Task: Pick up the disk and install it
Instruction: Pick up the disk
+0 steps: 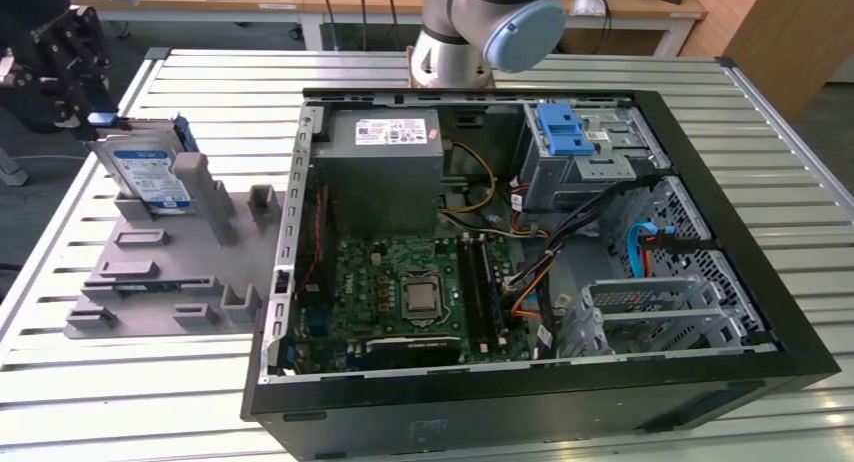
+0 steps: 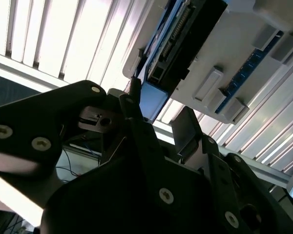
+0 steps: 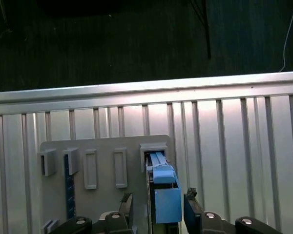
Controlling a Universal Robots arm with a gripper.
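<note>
The disk [image 1: 147, 177] stands on end in a grey fixture [image 1: 160, 272] on the bench [image 1: 214, 92], at the exterior view's left. Its long axis is near upright and its label faces outward. The pincer [image 1: 91, 122] straddles the disk's blue top end, fingers [image 3: 193, 212] parted with gaps either side.

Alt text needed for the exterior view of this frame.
The arm's tool is at the top edge of the disk, which stands upright in a grey holder plate at the exterior view's left. Beside it, an open computer case lies on a slatted metal table.

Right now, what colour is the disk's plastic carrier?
Blue; the carrier shows best in the first wrist view.
</note>
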